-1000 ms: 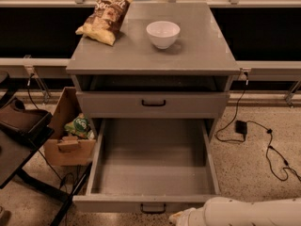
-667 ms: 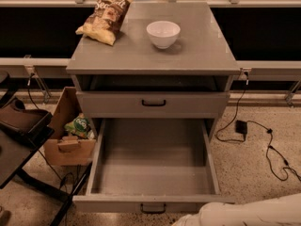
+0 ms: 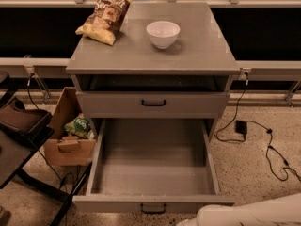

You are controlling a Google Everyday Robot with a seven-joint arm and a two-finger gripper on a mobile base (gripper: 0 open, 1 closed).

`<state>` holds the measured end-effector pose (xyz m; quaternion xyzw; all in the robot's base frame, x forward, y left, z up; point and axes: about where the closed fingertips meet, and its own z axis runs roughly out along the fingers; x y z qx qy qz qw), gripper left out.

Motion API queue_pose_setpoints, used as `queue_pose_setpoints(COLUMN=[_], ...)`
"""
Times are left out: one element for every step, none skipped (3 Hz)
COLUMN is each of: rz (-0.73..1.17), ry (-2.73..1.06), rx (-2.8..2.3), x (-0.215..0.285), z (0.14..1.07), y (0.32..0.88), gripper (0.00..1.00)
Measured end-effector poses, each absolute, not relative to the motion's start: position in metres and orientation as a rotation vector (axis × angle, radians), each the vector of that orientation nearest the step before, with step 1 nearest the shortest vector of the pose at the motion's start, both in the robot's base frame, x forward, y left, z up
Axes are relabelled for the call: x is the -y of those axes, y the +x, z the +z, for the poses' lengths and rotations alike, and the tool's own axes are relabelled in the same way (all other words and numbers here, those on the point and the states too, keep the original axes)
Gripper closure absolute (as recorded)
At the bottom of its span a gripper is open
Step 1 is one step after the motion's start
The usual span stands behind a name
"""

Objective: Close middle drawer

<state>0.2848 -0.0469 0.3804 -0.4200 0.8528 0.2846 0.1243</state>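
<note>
Just below the front of the pulled-out middle drawer (image 3: 153,173): white arm (image 3: 249,213), cut off low; gripper out of sight past it, grip impossible to tell.

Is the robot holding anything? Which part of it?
It cannot be told. The gripper is out of view, past the picture's bottom edge. Only the white arm shows, near the open middle drawer's front. Nothing grips the drawer's handle.

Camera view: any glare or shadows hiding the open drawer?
Camera view: dim warm light, faint sheen on the cabinet top, no hard glare; middle drawer inside evenly lit, shaded only near its back; slot under the top nearly black; white arm bright at the bottom edge, end effector out of frame below.
</note>
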Motion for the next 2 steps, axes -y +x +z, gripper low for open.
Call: queue_pose_setpoints(rz=[0.805,0.651], ry=[-1.204,-1.189], rx=[-2.461,-2.433], x=[0.045,0.066], z=[0.367,0.352], y=[0.304,0.348], gripper=[1.00,1.00])
